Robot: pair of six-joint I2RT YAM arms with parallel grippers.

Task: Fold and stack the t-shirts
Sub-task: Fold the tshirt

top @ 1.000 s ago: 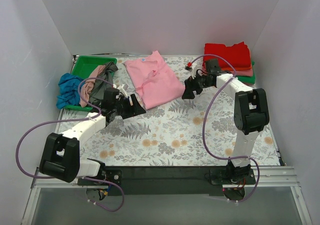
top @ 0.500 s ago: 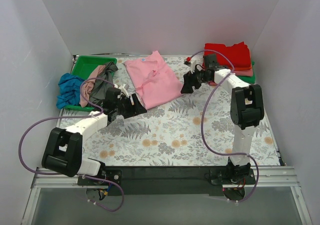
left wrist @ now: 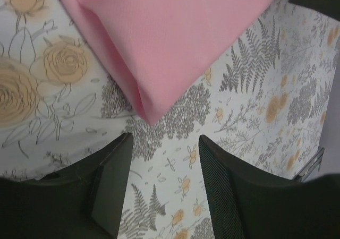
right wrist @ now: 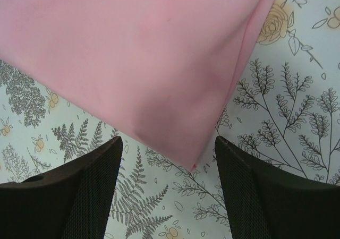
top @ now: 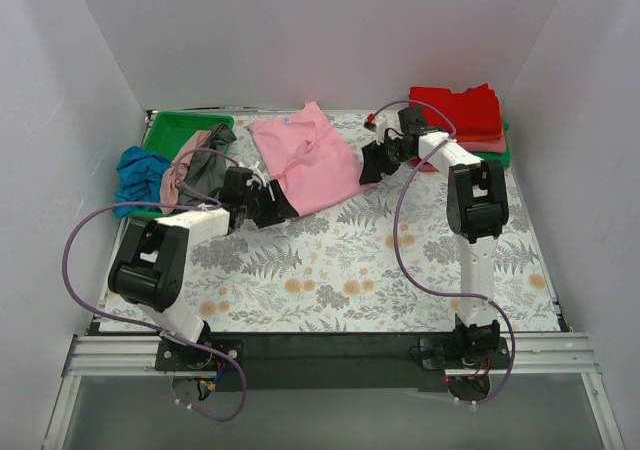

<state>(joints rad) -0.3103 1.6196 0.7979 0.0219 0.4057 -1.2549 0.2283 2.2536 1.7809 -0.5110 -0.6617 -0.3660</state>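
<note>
A light pink t-shirt (top: 307, 157) lies folded lengthwise on the floral table, its neck with a small label at the back. My left gripper (top: 282, 210) is open and empty just off the shirt's near left corner; that corner (left wrist: 151, 117) points between its fingers (left wrist: 226, 196). My right gripper (top: 367, 173) is open and empty at the shirt's near right corner (right wrist: 194, 162). A stack of folded shirts, red on top (top: 457, 110) over salmon and green, sits at the back right. Grey, salmon and blue shirts (top: 140, 175) are heaped at the left.
A bright green plastic tray (top: 178, 128) stands at the back left, with the loose shirts draped over its near edge. White walls close in the table on three sides. A black rail runs along the near edge.
Both grippers have moved in towards the pink shirt's near corners: the left to the right and back, the right to the back left. The shirt has not moved.
</note>
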